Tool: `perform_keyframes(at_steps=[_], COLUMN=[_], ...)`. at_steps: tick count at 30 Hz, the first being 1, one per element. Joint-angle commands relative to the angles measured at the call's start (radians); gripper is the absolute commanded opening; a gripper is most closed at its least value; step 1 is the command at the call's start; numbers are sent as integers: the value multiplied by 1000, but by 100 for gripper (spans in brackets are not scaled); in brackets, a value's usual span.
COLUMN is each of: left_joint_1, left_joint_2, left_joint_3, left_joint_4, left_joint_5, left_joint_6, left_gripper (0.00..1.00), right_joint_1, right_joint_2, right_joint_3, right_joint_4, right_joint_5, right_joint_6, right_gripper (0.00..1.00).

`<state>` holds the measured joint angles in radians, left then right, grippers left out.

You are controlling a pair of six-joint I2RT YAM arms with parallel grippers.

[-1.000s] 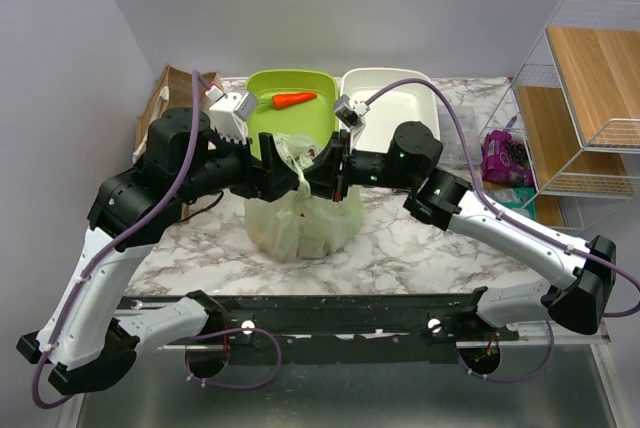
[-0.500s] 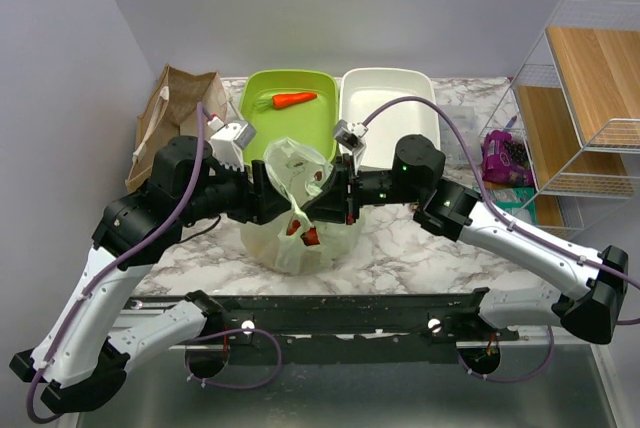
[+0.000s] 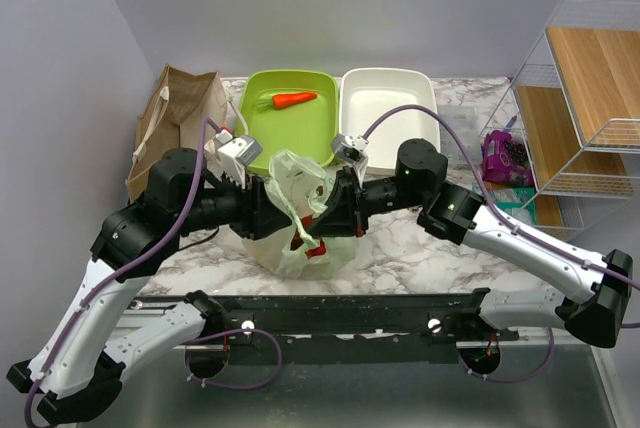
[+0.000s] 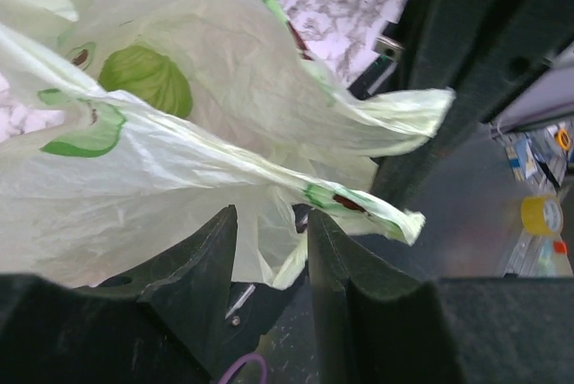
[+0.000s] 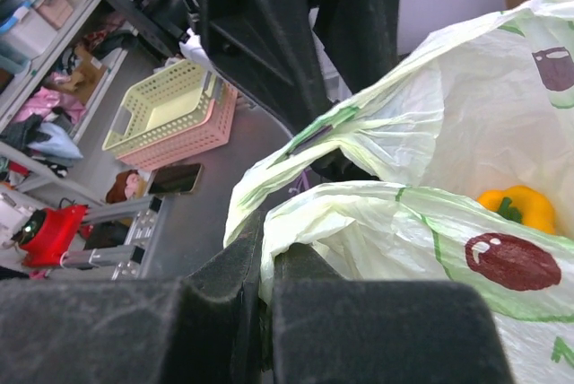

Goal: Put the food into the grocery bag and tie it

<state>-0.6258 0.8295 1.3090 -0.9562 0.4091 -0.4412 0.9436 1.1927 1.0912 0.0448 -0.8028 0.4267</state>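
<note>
Where it bunches, the bag bears avocado prints.

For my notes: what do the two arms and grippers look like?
Left arm and right arm: white lower links, bulky black joints. A purple cable runs along each; a grey camera box sits on each wrist. Gripper fingers are matte black.

bare marble tabletop right of the grocery bag; green bin and white bin close behind it
</note>
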Motion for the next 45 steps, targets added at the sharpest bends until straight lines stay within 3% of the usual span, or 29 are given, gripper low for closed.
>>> perform_keyframes(at_steps=[1, 8, 18, 27, 38, 45], left_joint_1=[1, -3, -56, -83, -117, -139], left_joint_2=[-66, -103, -182, -164, -149, -157], left_joint_3=[-47, -181, -384, -416, -440, -453], left_joint_4=[44, 131, 477, 577, 646, 647], left_joint_5=[184, 306, 227, 215, 241, 181], left_joint_6=[91, 40, -86, -39, 28, 70], left_gripper=[39, 47, 64, 63, 63, 63], right_joint_1=[7, 6, 6, 5, 5, 5], right_joint_2=[35, 36, -4, -100, -50, -25], right_joint_3=[-7, -11, -36, -55, -61, -51], right_joint_4=[-15, -8, -41, -161, -131, -117], right_joint_5=[-78, -76, -91, -77, -147, -234], right_joint_6=[29, 29, 35, -92, -29, -7], right_gripper=[1, 1, 1, 0, 1, 1])
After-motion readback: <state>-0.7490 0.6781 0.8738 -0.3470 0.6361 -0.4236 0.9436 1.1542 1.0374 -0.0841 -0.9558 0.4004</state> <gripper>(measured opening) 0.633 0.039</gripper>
